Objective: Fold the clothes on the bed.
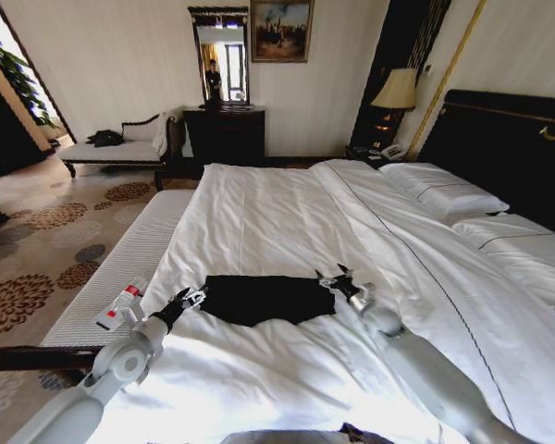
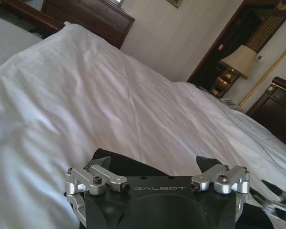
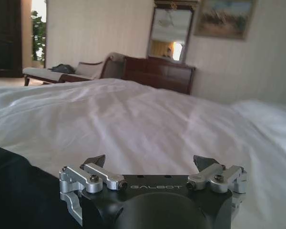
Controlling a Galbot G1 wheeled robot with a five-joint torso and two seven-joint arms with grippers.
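Observation:
The clothes (image 1: 259, 299), a small black top, lie bunched in a flat rough rectangle on the white duvet of the bed (image 1: 287, 213). My left gripper (image 1: 192, 298) sits at the top's left edge, and my right gripper (image 1: 338, 280) at its right edge. In the left wrist view the left gripper (image 2: 155, 164) is open, with the black fabric (image 2: 128, 164) just beyond its fingertips. In the right wrist view the right gripper (image 3: 150, 161) is open over bare duvet, with the black fabric (image 3: 19, 191) off to one side. Neither gripper has anything between its fingers.
A ribbed white bench (image 1: 129, 259) runs along the bed's left side with a red-labelled bottle (image 1: 122, 307) on it. Pillows (image 1: 444, 190) and the dark headboard (image 1: 509, 139) are to the right. A chaise (image 1: 120, 148), dresser (image 1: 224, 134) and lamp (image 1: 396, 90) stand at the far wall.

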